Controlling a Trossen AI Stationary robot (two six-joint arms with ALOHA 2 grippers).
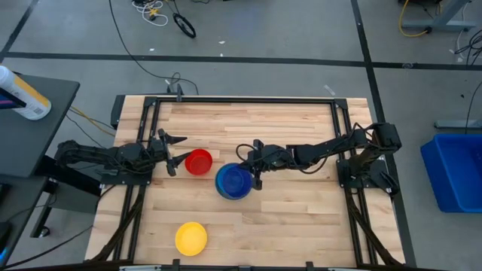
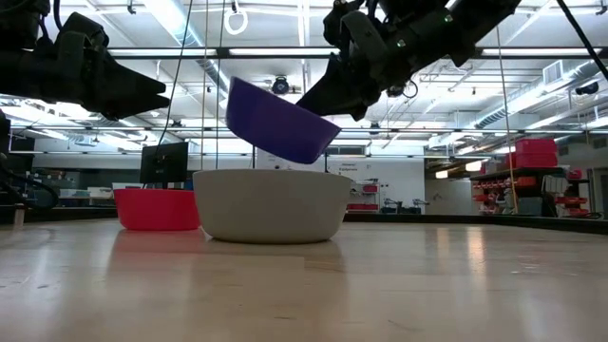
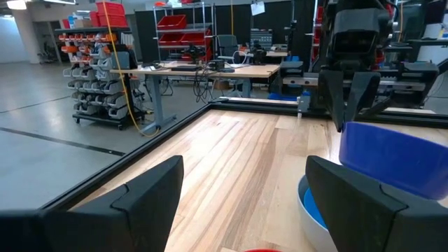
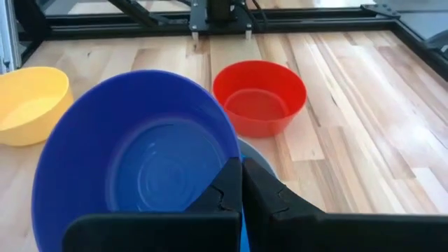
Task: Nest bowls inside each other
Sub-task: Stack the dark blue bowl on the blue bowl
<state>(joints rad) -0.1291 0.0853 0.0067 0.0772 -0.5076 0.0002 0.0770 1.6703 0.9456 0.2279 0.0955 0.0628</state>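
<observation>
The right gripper (image 1: 254, 167) is clamped shut on the rim of the dark blue bowl (image 2: 277, 122), holding it in the air near the table's middle. The bowl hangs tilted, its mouth turned up and towards the gripper, directly above the grey bowl (image 2: 272, 205), which sits upright holding the light blue bowl (image 3: 311, 208). The red bowl (image 1: 199, 162) stands just left of that stack, in front of the left gripper (image 1: 170, 152), whose fingers are spread open and empty. The yellow bowl (image 1: 190, 238) sits apart, near the front edge.
</observation>
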